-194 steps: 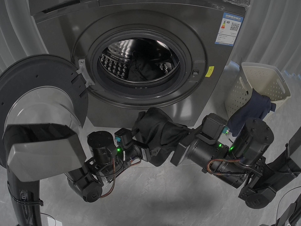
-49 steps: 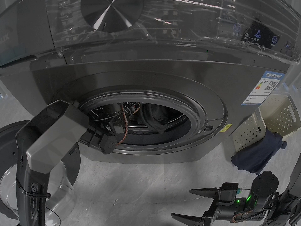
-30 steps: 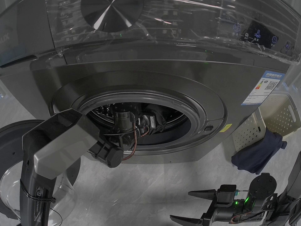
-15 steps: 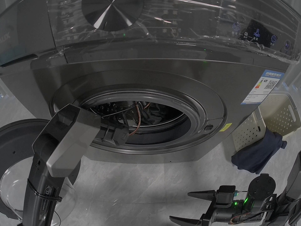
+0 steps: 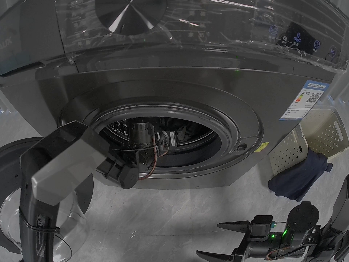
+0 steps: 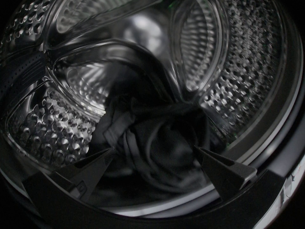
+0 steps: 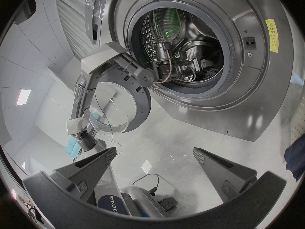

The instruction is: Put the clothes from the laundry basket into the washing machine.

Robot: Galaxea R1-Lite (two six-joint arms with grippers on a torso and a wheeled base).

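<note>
Washing machine (image 5: 174, 80): door (image 5: 11, 164) open at the robot's left.
Laundry basket (image 5: 323, 131): on the floor, just beside the machine's right side.
Dark clothes (image 6: 159, 163): heaped at the drum's bottom.
Navy garment (image 5: 298, 175): draped over the basket's front rim.
Left gripper (image 6: 153, 148): inside the drum, jaws released, spread before the heap.
Right gripper (image 5: 208, 239): low over the floor, jaws released, empty.

your right hand (image 7: 154, 150) hangs above the glossy pale grey floor (image 7: 178, 143), dark fingers spread wide with nothing between them. ahead of you stands the grey metal front-loading washing machine (image 7: 263, 89), its round glass door (image 7: 109, 112) swung aside. the left arm (image 7: 101, 56) reaches into the drum, near dark clothes (image 7: 214, 65). a navy blue cloth (image 7: 295, 158) shows beside the machine.
</note>
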